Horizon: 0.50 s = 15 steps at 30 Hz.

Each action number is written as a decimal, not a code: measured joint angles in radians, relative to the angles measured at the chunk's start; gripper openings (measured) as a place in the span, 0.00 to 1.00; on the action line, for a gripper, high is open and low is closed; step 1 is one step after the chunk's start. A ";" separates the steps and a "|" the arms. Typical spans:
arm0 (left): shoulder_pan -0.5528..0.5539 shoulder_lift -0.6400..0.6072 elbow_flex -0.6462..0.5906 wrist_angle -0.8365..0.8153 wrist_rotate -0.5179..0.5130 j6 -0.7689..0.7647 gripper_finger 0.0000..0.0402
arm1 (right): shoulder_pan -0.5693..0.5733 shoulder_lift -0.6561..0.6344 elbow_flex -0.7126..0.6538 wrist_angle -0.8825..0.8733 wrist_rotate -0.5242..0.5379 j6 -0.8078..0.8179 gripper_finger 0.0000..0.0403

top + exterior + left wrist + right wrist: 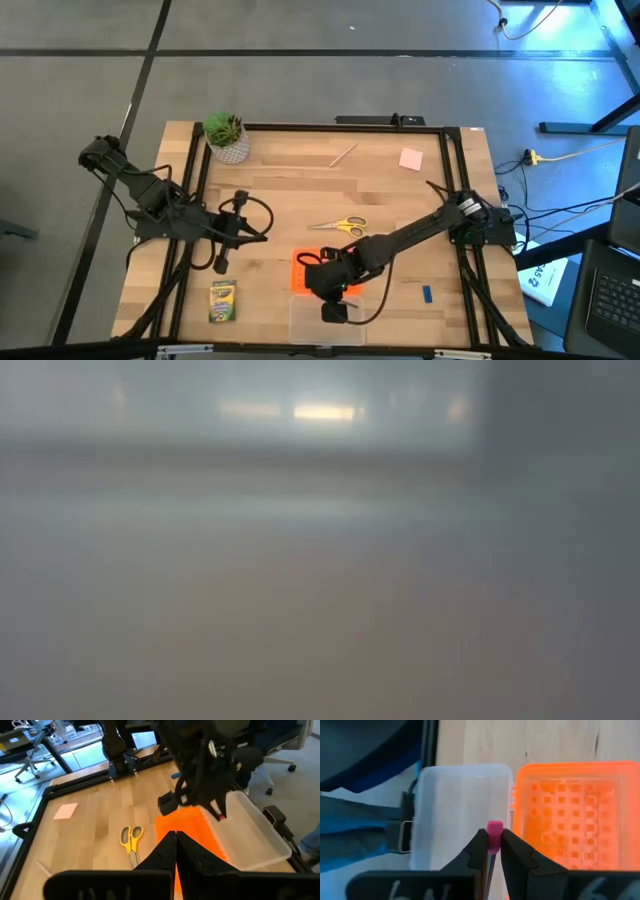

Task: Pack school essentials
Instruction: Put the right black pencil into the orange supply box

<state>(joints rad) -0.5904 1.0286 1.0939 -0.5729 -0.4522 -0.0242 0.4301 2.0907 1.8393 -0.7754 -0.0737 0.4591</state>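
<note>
Right gripper (491,851) around pencil (494,839)

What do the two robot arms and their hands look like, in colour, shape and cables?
Both arms are black and slender, with jointed segments and looping black cables. The left hand has two dark, tapered fingers. The right hand has the same black wedge-shaped fingers, with pale handwritten marks on its body.

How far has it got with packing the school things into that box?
Barely started. The clear case lies open with its orange lid beside it, and looks empty. The right gripper holds a pink-tipped pencil over the case. The scissors, crayon box, pink pad, blue eraser and a pale pencil remain out. The left gripper waits shut.
</note>
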 joint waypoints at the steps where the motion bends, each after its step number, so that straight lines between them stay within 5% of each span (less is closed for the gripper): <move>1: -0.003 0.001 0.000 0.000 0.000 0.000 0.00 | 0.000 0.006 0.000 -0.004 0.001 0.000 0.10; 15: -0.013 0.002 0.000 0.001 0.000 0.000 0.00 | 0.000 0.062 0.000 0.008 -0.029 -0.101 0.12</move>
<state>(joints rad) -0.6029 1.0306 1.0939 -0.5720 -0.4522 -0.0246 0.4296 2.1526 1.8389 -0.7674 -0.1030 0.3583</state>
